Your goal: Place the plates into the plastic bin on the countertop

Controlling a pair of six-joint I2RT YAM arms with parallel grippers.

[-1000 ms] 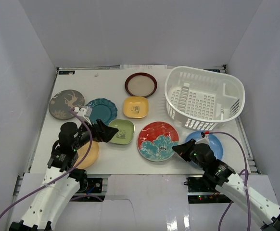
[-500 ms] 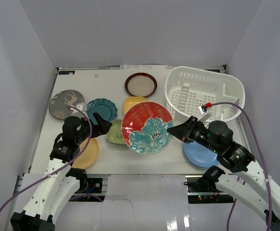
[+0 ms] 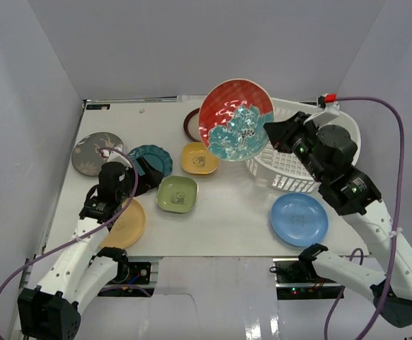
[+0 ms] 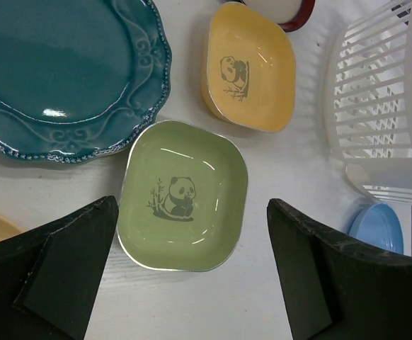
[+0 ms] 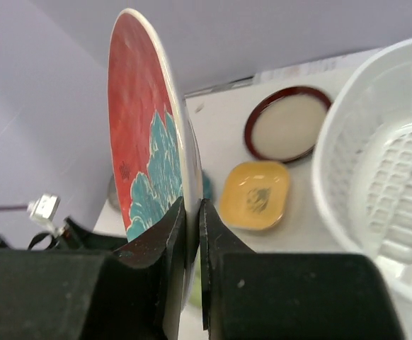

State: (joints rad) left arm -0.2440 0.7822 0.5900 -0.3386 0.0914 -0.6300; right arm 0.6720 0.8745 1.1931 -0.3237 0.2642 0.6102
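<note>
- Red-and-blue wave plate (image 3: 236, 119) hangs on edge above the worktop (image 3: 227, 219), pinched at its rim by the right pincer (image 3: 268, 132).
- White plastic bin (image 3: 285, 178) sits just to that plate's right, beneath the right wrist, so the right arm is much nearer.
- Left pincer (image 3: 146, 178), spread wide, hovers over the green square plate (image 4: 185, 195).

Your overhead view looks down from above and behind the arms and takes in the whole tabletop (image 3: 234, 212). Your left wrist view faces down at a slant, close over the green dish (image 4: 185, 195). Your right wrist view sits high and looks across toward the tabletop's far edge, with the red plate (image 5: 149, 163) edge-on right before the lens. All three share the yellow dish (image 4: 250, 67) and the basket (image 4: 376, 106).
</note>
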